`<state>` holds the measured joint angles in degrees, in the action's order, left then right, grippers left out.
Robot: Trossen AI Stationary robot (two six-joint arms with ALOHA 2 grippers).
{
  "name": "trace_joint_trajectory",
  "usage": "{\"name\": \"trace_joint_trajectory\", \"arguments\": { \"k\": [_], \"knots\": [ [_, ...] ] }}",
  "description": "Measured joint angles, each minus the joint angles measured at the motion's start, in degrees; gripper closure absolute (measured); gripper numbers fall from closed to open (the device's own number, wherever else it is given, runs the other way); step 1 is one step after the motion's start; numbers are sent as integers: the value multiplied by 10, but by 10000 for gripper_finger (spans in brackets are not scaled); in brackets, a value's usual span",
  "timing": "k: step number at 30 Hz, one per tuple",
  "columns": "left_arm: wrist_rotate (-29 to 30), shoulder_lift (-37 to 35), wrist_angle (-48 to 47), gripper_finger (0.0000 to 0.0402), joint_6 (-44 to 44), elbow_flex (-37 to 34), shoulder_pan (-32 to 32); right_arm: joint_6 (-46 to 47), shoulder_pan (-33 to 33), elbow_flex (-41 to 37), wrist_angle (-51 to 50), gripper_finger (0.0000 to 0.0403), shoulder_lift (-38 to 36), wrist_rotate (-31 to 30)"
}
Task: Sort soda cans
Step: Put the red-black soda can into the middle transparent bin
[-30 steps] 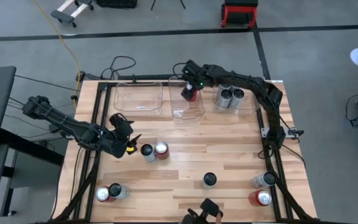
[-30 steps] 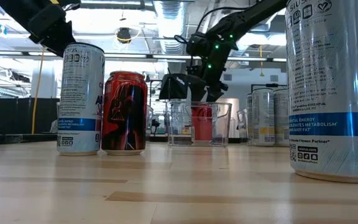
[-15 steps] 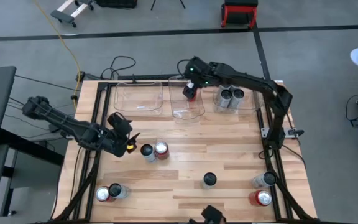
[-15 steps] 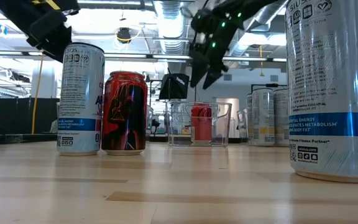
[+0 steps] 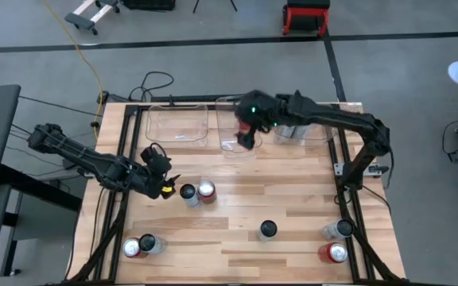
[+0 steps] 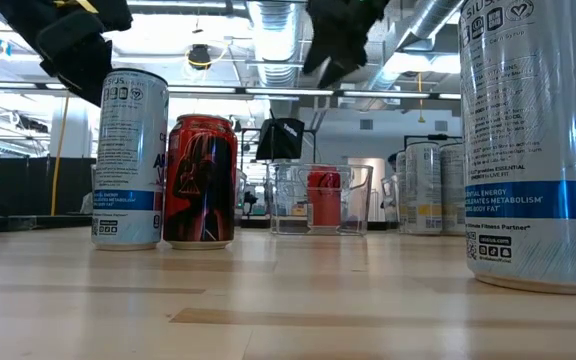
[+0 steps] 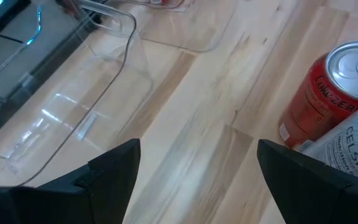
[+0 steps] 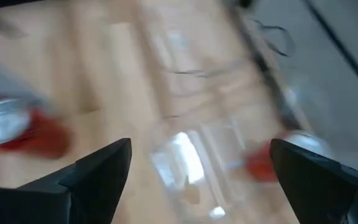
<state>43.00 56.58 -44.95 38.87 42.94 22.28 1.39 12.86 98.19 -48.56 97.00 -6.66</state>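
Near the left edge of the desk (image 5: pixel 293 202), the left gripper (image 5: pixel 164 185) hovers with jaws wide and empty, just beside a pair of cans at mid-desk: a silver-grey Celsius can (image 5: pixel 188 193) touching a red can (image 5: pixel 206 191). At the far edge stand 3 clear bins; the middle bin (image 5: pixel 239 127) holds 1 red can (image 6: pixel 323 198), the right bin (image 5: pixel 300 127) holds 4 silver cans (image 5: pixel 291 123), and the left bin (image 5: pixel 177 125) looks bare. Above the middle bin the right gripper (image 5: pixel 245 137) hangs with jaws fully spread, holding nothing. More cans wait along the near edge: 2 at the left corner, 2 at the right corner, 1 dark-topped between.

To take the Celsius can cleanly, the left jaws should probably straddle it from the side away from the red can, square to its wall, low enough not to tip it, so the neighbour is not dragged along.
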Motion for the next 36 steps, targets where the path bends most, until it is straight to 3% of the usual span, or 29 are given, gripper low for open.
{"name": "trace_joint_trajectory", "arguments": {
  "k": [6, 14, 27, 36],
  "knots": [
    [-1, 0, -1, 81, 1, 0, 0, -125, -112, -10, -15, 3, 19, 64],
    [-1, 0, -2, 81, 8, 0, 0, -171, -202, -39, 101, 3, 95, 70],
    [-8, 0, -7, 81, 22, 0, 0, -149, -179, -39, 257, 3, 171, 71],
    [-23, 0, -7, 81, 23, 0, 0, -116, -157, -38, 300, 3, 207, 115]
  ]
}}
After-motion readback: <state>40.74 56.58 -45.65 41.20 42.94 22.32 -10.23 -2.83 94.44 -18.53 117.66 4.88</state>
